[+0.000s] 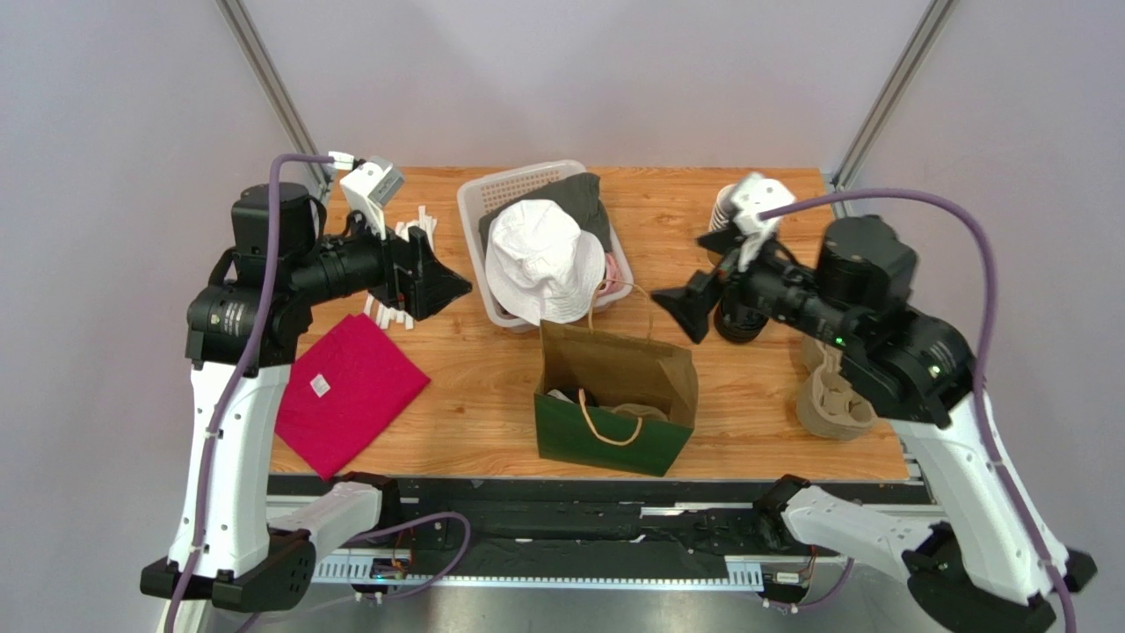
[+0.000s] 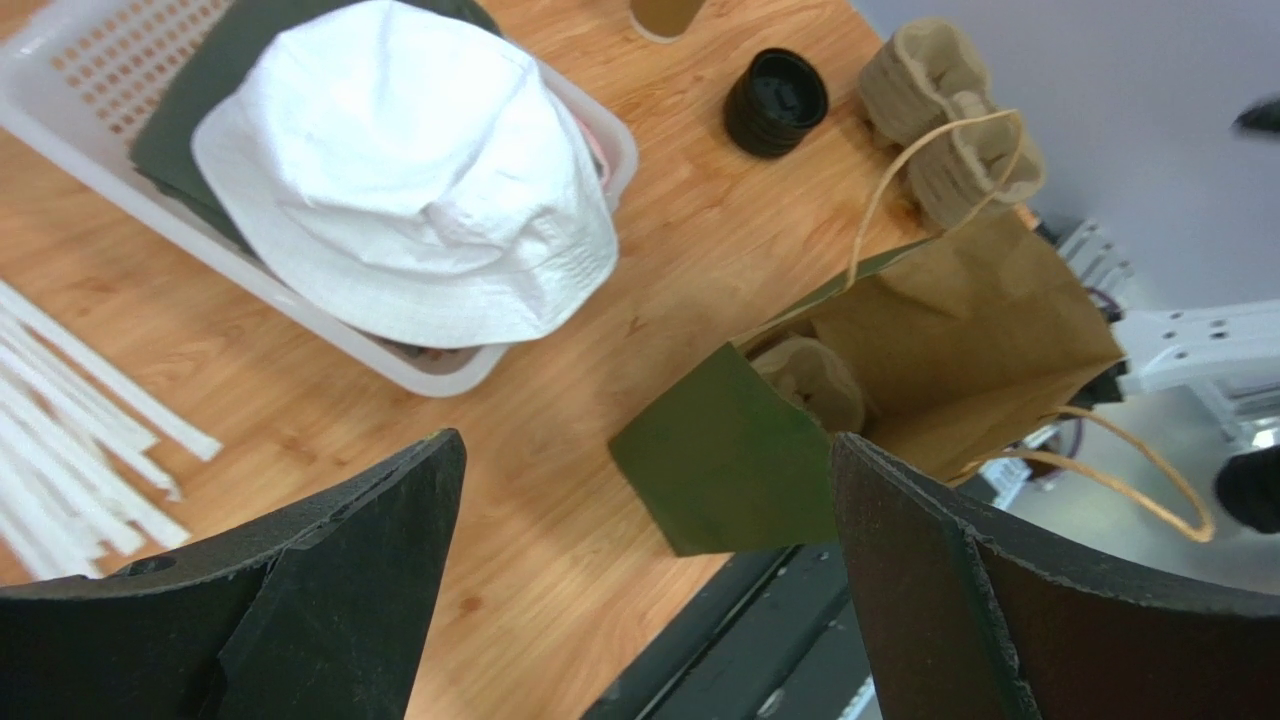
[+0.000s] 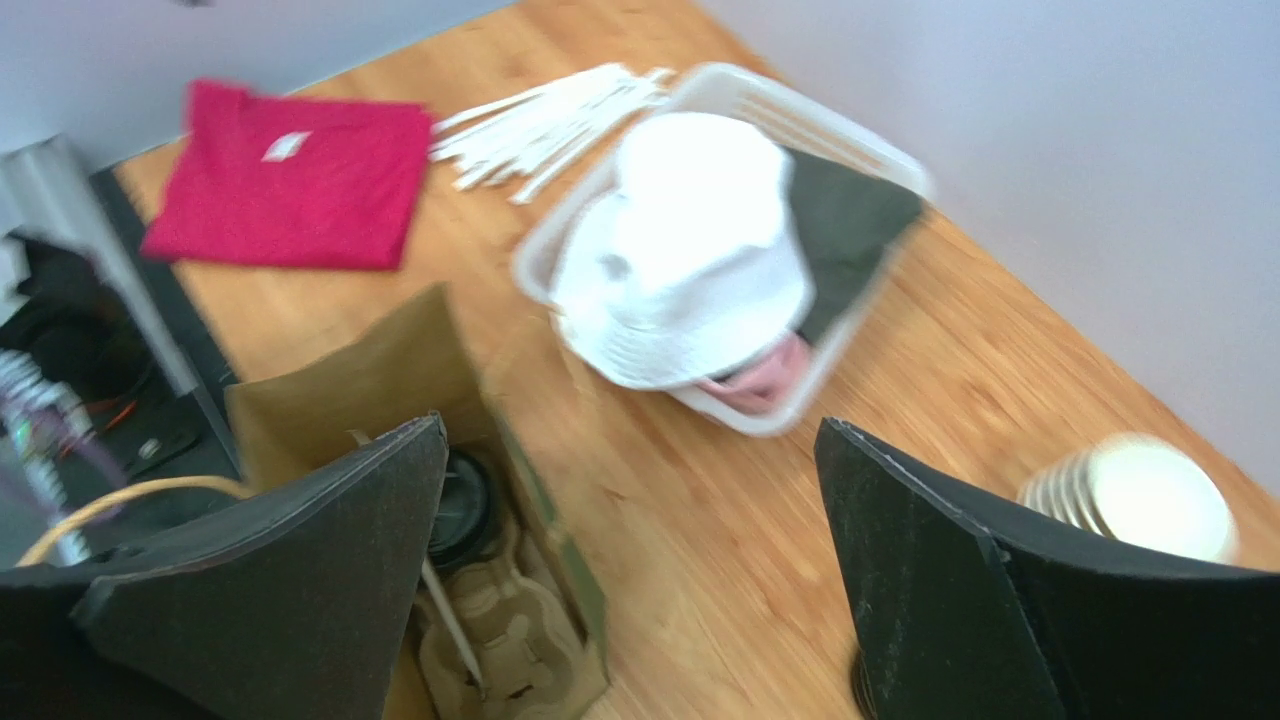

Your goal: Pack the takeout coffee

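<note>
The takeout coffee (image 3: 460,507) shows only as a round black lid deep inside the open paper bag (image 3: 361,375), seated in a pulp cup carrier (image 3: 504,638) with a white straw beside it. The bag (image 1: 621,376) is brown with green sides and stands near the table's front edge. My right gripper (image 3: 631,426) hovers open and empty above and just right of the bag's mouth (image 1: 674,306). Left of the basket, my left gripper (image 1: 456,281) is held high, also open and empty (image 2: 643,443). In the top view the cup is hidden inside the bag.
A white basket (image 1: 469,211) holds a white hat (image 1: 544,261) and dark cloth. White straws (image 2: 75,420) and a red cloth (image 1: 346,389) lie at the left. A stack of cups (image 3: 1150,495), black lids (image 2: 774,101) and spare pulp carriers (image 1: 832,396) stand at the right.
</note>
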`<control>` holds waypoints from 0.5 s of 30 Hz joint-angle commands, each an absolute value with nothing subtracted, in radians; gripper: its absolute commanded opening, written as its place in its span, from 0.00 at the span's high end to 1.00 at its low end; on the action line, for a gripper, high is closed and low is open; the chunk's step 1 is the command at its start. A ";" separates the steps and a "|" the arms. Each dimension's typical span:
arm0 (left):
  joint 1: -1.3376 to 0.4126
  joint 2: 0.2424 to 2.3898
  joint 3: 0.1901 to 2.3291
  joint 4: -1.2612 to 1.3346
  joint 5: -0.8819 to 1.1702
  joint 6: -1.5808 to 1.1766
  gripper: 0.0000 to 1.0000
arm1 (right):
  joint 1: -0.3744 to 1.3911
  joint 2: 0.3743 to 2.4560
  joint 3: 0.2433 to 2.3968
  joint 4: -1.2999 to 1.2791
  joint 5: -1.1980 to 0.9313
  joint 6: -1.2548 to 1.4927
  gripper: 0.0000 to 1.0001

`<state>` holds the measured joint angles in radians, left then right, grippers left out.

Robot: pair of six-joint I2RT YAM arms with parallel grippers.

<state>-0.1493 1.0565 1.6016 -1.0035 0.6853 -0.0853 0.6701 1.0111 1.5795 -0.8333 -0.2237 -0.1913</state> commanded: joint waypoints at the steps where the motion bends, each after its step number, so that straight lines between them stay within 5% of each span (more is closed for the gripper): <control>1: -0.141 1.137 1.677 -1.224 0.602 0.127 0.01 | 0.484 0.882 1.497 -0.822 -0.178 -0.084 0.00; 15: -0.141 1.128 1.364 -1.138 0.397 0.183 0.01 | 0.192 0.568 1.022 -0.888 -0.112 -0.035 0.00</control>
<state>-0.1459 1.1851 1.4231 -1.1812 0.4343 0.1463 0.2276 0.6117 1.0542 -0.8928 -0.1158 -0.0769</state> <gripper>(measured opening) 0.991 0.998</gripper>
